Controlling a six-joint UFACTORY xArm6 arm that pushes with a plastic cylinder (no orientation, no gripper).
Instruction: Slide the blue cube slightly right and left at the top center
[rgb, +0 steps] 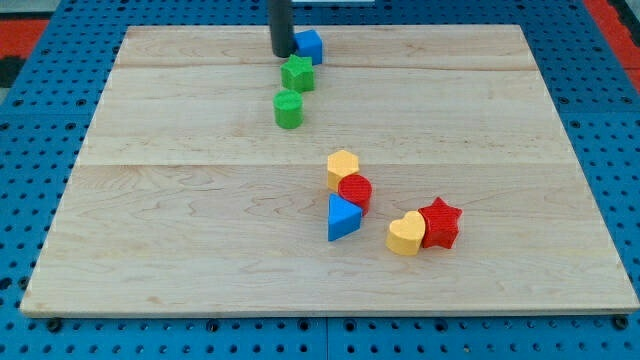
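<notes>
Two green blocks (297, 73) (288, 109) near the top; yellow hexagon (342, 167), red cylinder (355, 190), blue triangle (342, 218), yellow heart (406, 235), red star (439, 223) clustered lower right.

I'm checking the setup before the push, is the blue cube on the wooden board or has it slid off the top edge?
On the board. The blue cube sits flat on the wooden board near its top edge, my tip against its left side.

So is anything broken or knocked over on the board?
Nothing looks broken or tipped. My tip sits against the view's left side of the blue cube near the top centre. The green star and green cylinder sit just below, and the other blocks huddle lower right, all on the wooden board.
</notes>
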